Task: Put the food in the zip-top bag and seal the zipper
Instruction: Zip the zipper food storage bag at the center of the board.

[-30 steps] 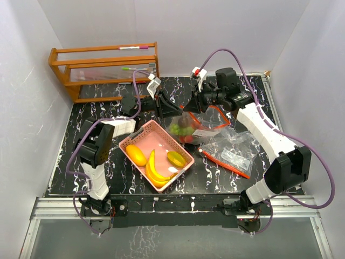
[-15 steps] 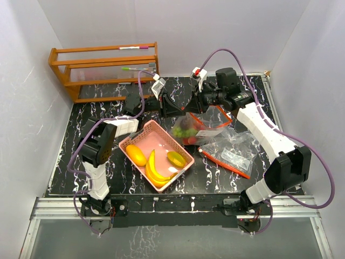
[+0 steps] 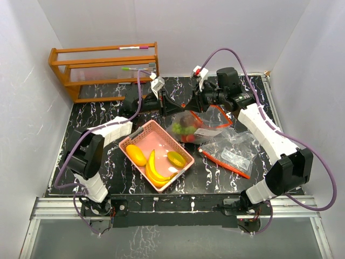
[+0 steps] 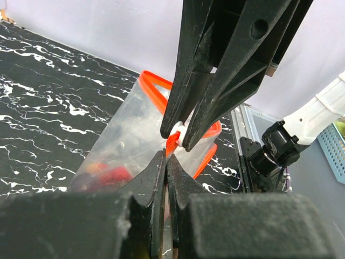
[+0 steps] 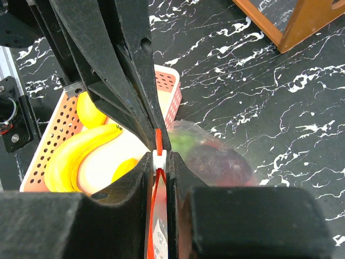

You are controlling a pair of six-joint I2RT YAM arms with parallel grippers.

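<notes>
Beside slotted basket (image 3: 158, 140): crinkly clear bag (image 3: 190, 130), orange zipper (image 4: 152, 82) seemingly pinched.

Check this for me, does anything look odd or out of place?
The left gripper and right gripper both pinch the orange zipper of the zip-top bag, yet the banana bunch and mango-like fruit lie in the pink basket, unbagged.

1. In your top view the left claw (image 3: 179, 111) and right claw (image 3: 189, 107) meet over the zip-top bag (image 3: 194, 128), so its zipper end is hidden from you
2. In your left wrist view the near fingers (image 4: 145, 189) are a dark blur, and the red pieces (image 4: 110, 175) inside the bag are too smeared to name
3. In your right wrist view the claws cover much of the pink basket (image 5: 40, 156) and the banana bunch (image 5: 75, 155)
4. The second bag (image 3: 229, 154) on the tabletop has a label too small to read
</notes>
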